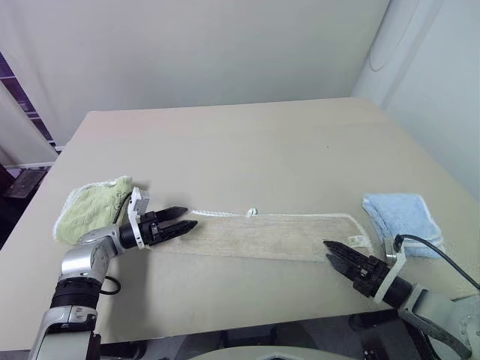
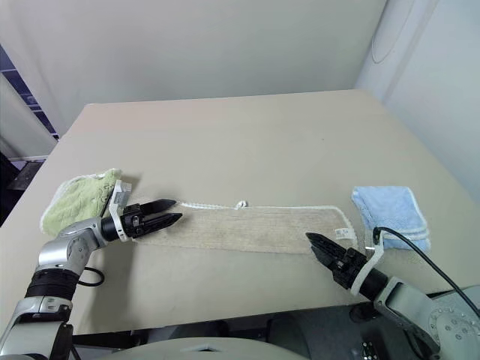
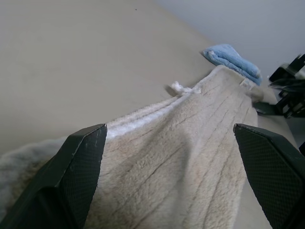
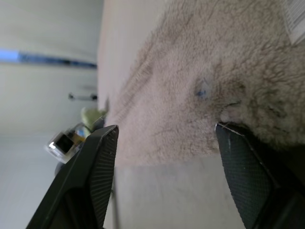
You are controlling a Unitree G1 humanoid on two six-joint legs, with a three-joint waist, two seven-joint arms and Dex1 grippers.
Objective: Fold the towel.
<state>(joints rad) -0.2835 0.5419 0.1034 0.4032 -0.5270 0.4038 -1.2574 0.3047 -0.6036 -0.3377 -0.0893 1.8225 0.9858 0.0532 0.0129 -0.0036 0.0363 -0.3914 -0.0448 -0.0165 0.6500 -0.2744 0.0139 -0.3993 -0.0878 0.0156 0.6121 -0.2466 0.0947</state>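
One table (image 1: 247, 142) carries three towels. The beige towel (image 1: 262, 236) lies in a long strip near its front edge — one green towel (image 1: 90, 210) off its left end, one blue towel (image 1: 401, 217) off its right. Two grippers: the left gripper (image 1: 184, 219) spread wide over the strip's left end, the right gripper (image 1: 334, 253) parted at its right end — neither holds anything.

Count of cloth items on the desk (image 1: 247, 142): three in total. One is the beige towel (image 1: 262, 236), laid out in a long strip between the two sets of jaws; one is a light green folded towel (image 1: 90, 210), just behind the left gripper (image 1: 184, 219); one is a light blue folded towel (image 1: 401, 217), just beyond the right gripper (image 1: 334, 255). Grippers: two, each with two black fingers, jaws parted. Desks: one.
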